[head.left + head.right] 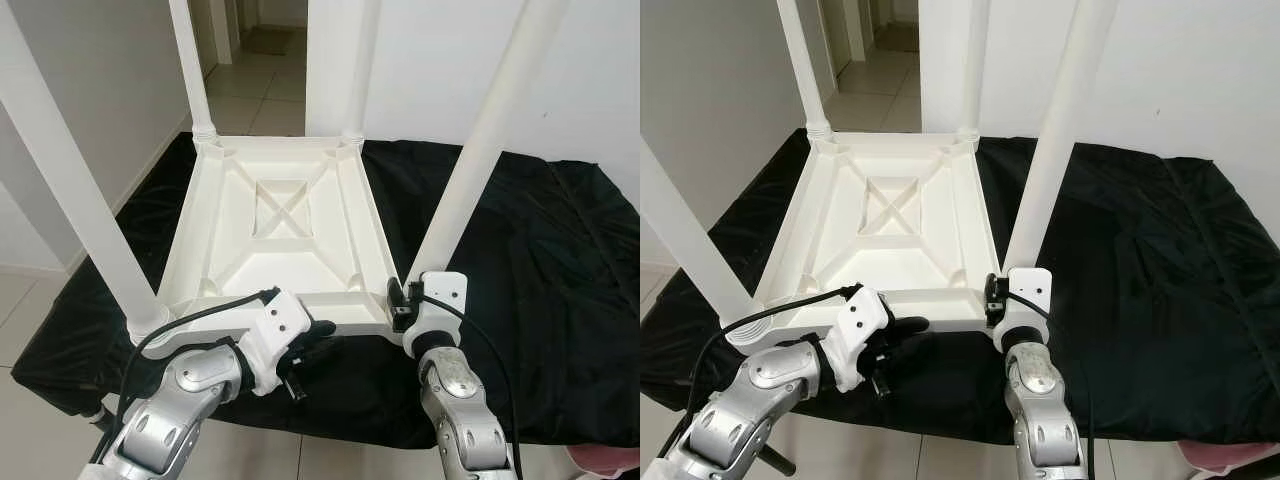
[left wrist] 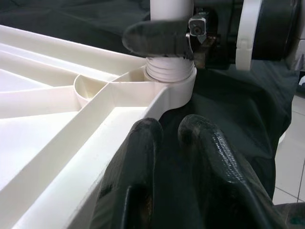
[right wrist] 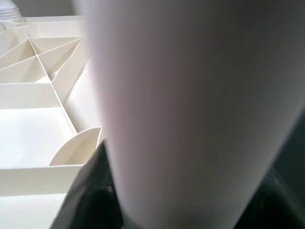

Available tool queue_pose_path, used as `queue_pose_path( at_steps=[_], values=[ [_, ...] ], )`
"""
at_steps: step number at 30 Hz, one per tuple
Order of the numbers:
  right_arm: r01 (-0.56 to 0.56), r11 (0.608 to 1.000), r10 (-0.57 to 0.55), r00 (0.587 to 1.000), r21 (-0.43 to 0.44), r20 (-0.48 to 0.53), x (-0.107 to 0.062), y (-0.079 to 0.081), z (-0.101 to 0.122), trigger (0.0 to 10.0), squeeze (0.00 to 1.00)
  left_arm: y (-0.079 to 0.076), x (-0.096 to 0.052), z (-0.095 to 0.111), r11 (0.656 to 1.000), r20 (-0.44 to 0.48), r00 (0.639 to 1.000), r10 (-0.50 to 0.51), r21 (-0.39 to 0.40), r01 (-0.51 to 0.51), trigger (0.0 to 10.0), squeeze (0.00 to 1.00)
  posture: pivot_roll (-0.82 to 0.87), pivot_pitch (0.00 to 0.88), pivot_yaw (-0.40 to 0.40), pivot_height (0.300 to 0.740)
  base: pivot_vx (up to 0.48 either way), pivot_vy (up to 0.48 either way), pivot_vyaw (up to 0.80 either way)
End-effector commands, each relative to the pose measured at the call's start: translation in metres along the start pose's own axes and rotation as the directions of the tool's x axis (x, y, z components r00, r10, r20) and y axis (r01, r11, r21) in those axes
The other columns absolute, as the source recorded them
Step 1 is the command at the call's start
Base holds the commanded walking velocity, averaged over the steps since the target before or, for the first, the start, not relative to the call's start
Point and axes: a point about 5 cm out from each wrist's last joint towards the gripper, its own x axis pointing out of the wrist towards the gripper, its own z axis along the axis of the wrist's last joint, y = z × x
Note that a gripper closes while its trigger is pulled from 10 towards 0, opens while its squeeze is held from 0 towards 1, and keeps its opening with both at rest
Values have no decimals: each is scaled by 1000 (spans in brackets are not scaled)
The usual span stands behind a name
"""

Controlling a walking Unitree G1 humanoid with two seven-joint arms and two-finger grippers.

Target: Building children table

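At the black cloth's (image 1: pixel 520 300) near edge, our right gripper (image 2: pixel 164 38) clamps the near-right leg (image 1: pixel 470 180) of the upturned white table (image 1: pixel 290 240). Our left gripper (image 1: pixel 312 345), fingers together and empty, rests beside the table's near rim. Three more legs stand upright.

Black cloth (image 1: pixel 520 260) lying spread over a low platform, wrinkling on the right. Beige tiled floor (image 1: pixel 262 95) running back through a doorway. White walls (image 1: pixel 440 60) standing behind. Something pink (image 1: pixel 605 462) peeking at the lower right.
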Motion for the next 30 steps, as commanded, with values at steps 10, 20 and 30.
queue_pose_path(
  at_steps=[10,20,30],
  values=[
    [-127,992,127,992,-15,-11,1,-6,-2,10000,1000,8,2,1,1000,-3,1000,19,7,-18,10000,0,-27,26,24,740,0,0,0],
    [-456,882,453,890,-118,-48,21,-27,7,10000,0,11,5,3,1000,8,1000,27,11,-27,10000,0,-48,31,26,740,0,0,0],
    [-690,694,676,723,-208,-144,26,-30,5,10000,0,10,10,3,1000,20,1000,22,7,-22,10000,0,-58,34,18,740,0,0,0]
  ],
)
